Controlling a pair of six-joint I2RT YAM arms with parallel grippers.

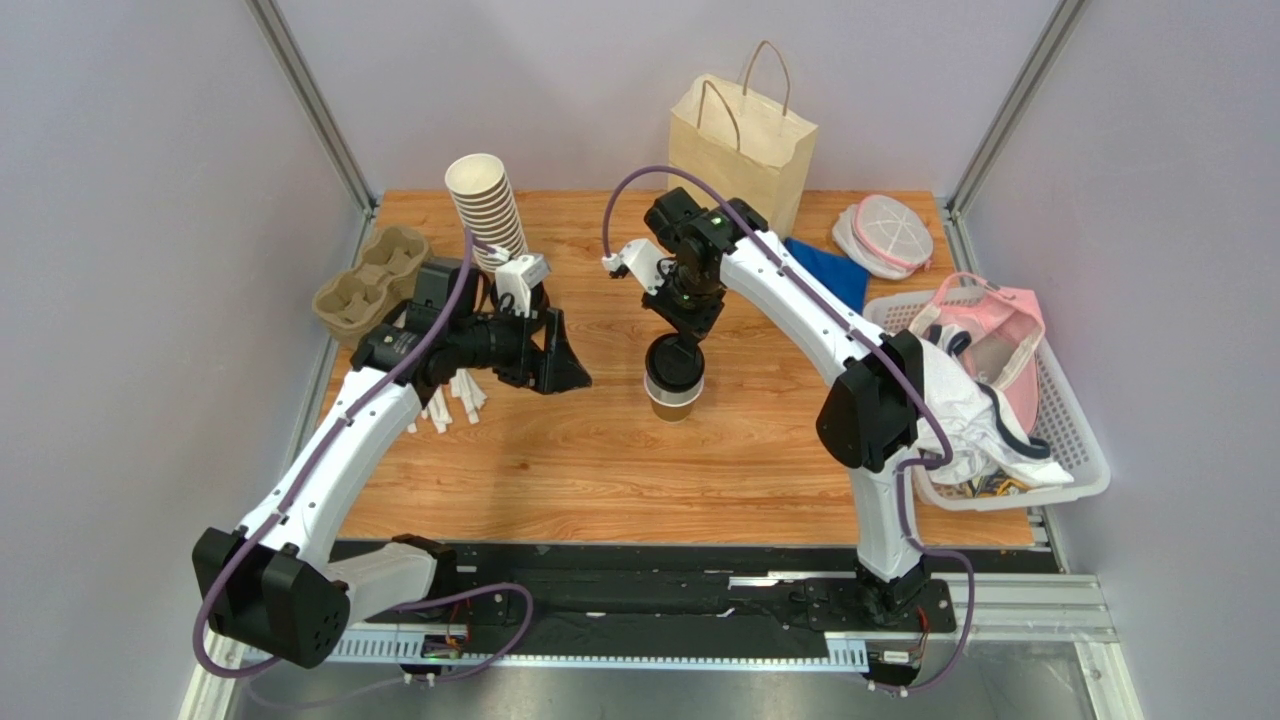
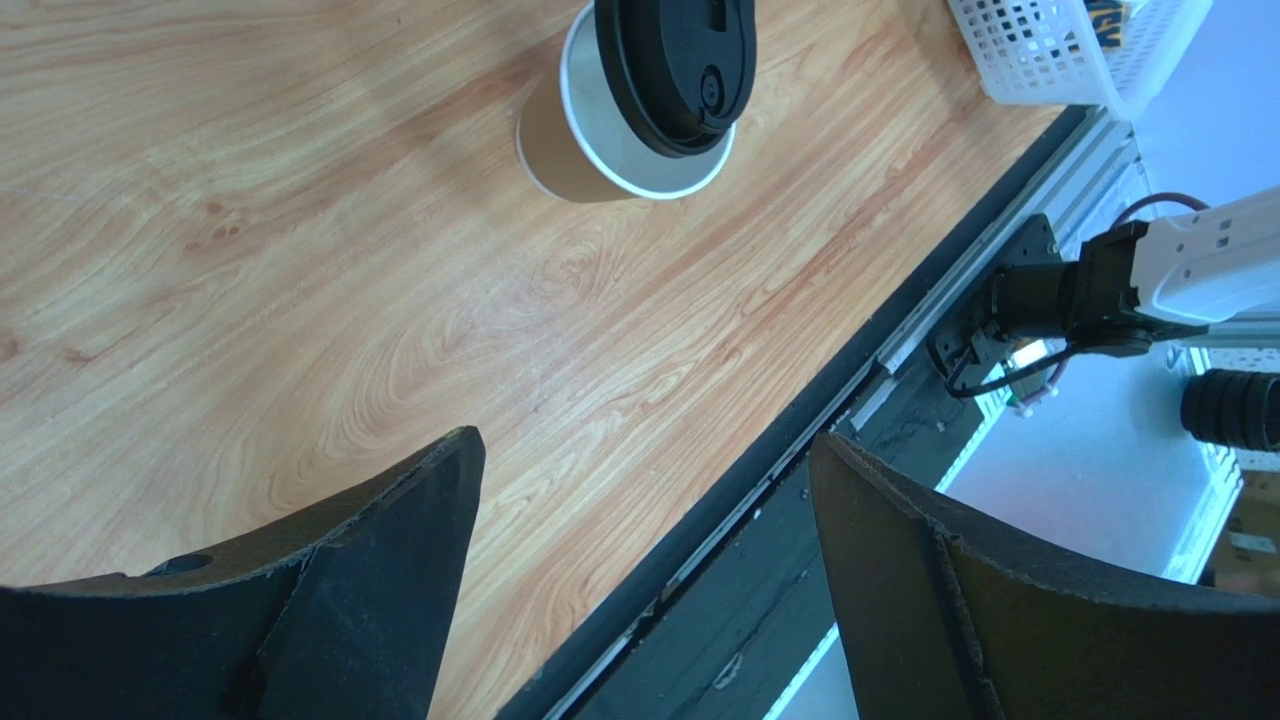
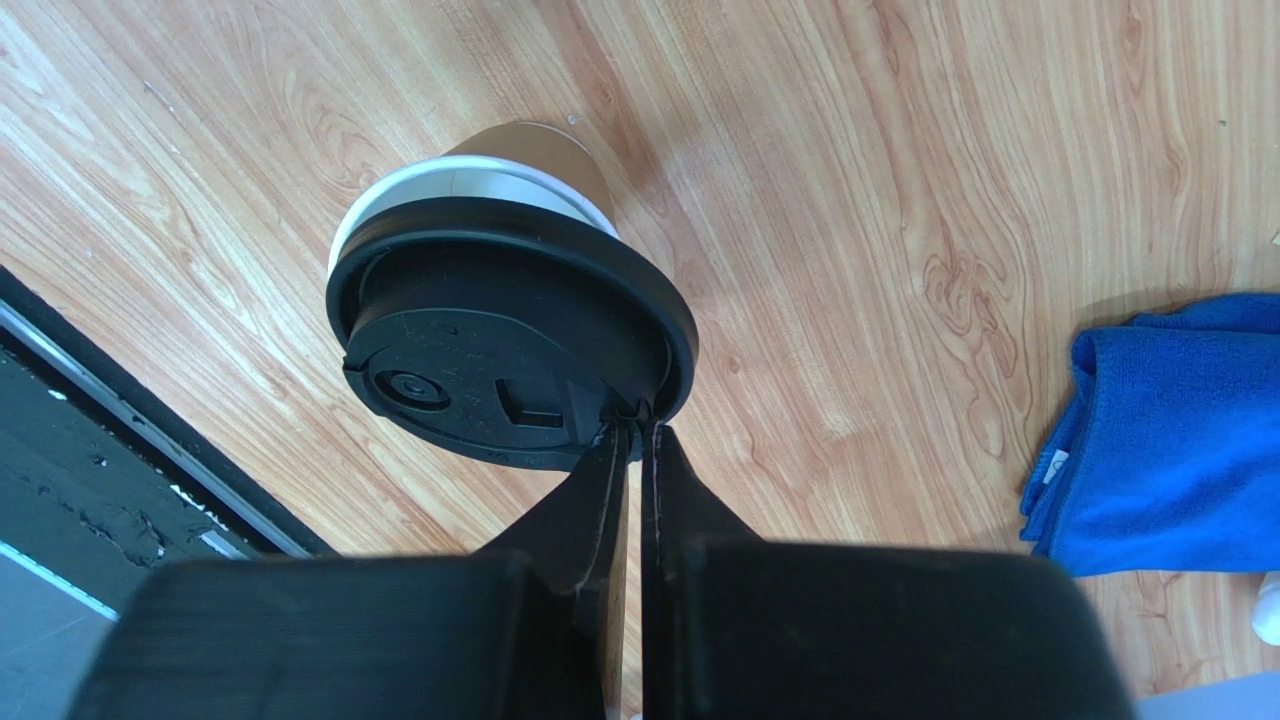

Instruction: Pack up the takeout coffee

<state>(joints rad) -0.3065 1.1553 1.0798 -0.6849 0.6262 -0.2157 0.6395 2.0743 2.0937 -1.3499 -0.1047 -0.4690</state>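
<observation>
The step in hand looks like capping the drink, with the packing itself not yet begun. The right gripper (image 3: 631,435) is clenched on the near edge of the black lid (image 3: 496,360), its two fingers pinching the rim with only a sliver of gap between them. The lid hangs just ahead of those fingertips, tilted over the mouth of the brown paper cup (image 2: 564,150). The cup's white rim shows along the far side in the right wrist view, so the lid appears to sit askew rather than snapped down. The cup stands upright on the table directly below the right fingertips. The left gripper (image 2: 643,450) is released, jaws spread wide and holding nothing, with the cup ahead of its fingers and clear of them. The next move probably calls for levelling the lid, centring it on the rim and pressing down evenly. The left gripper hangs high and off to the side of the cup, not placed to steady it. The paper bag (image 1: 744,143) stands beyond the right gripper, upright and open, likely where the capped cup goes.
</observation>
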